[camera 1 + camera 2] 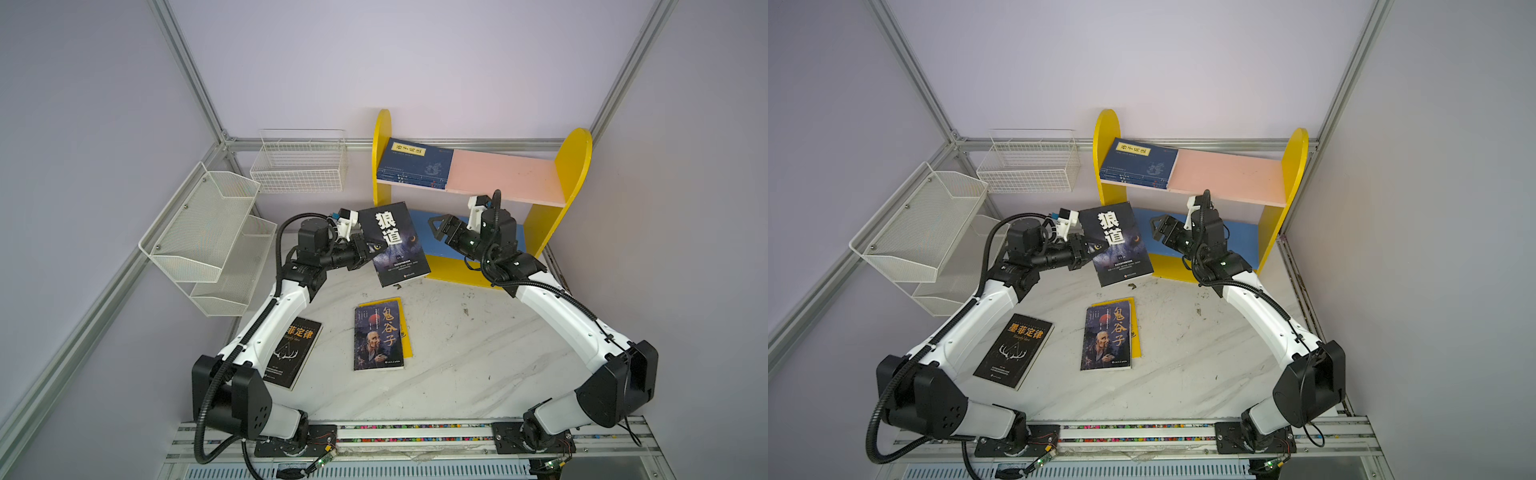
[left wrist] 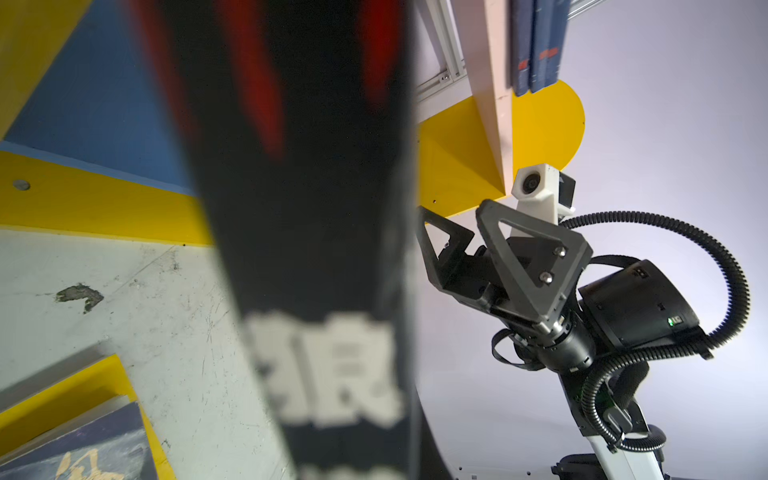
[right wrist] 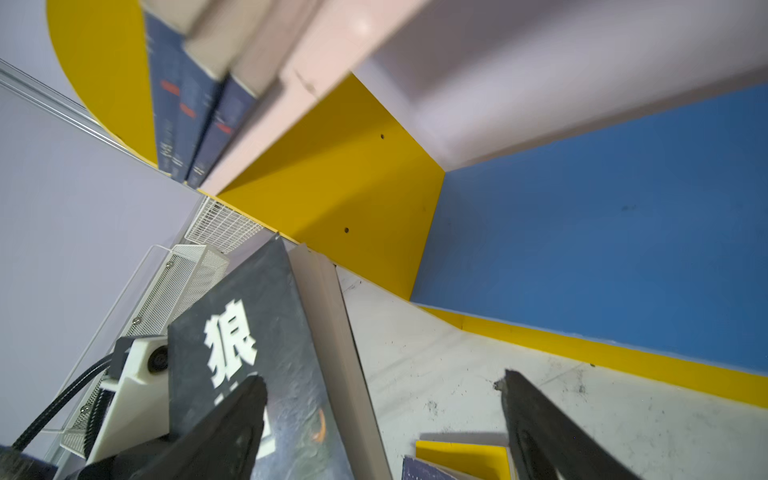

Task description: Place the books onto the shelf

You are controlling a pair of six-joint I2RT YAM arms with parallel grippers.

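— Under both sets of fingers, what's the surface?
— That's the desk [image 1: 457, 357], white, marbled and scuffed.
— And beyond the right fingers [image 1: 441, 228]?
— The shelf [image 1: 575, 166]: yellow round-topped sides, a pink upper board and a blue lower board. Those fingers stand wide apart, holding nothing, in front of the blue board.
— Anything on it?
— The navy books [image 1: 1138, 164] are stacked flat on the pink board, above and to the left of the right fingers. The yellow label on the top one looks like 孙子兵法.
— What do the left fingers [image 1: 365, 249] have?
— They're clamped on the left edge of the 狼道 book [image 1: 395, 245], black with big white characters. It's held tilted off the desk, with its other edge near the right fingers.
— And lying loose?
— Nearer the robot's base than either pair of fingers is the 墨菲定律 book [image 1: 1015, 351], black with an orange title and antlers. The 鬼谷子 book [image 1: 379, 338] rests on a yellow book [image 1: 408, 332].
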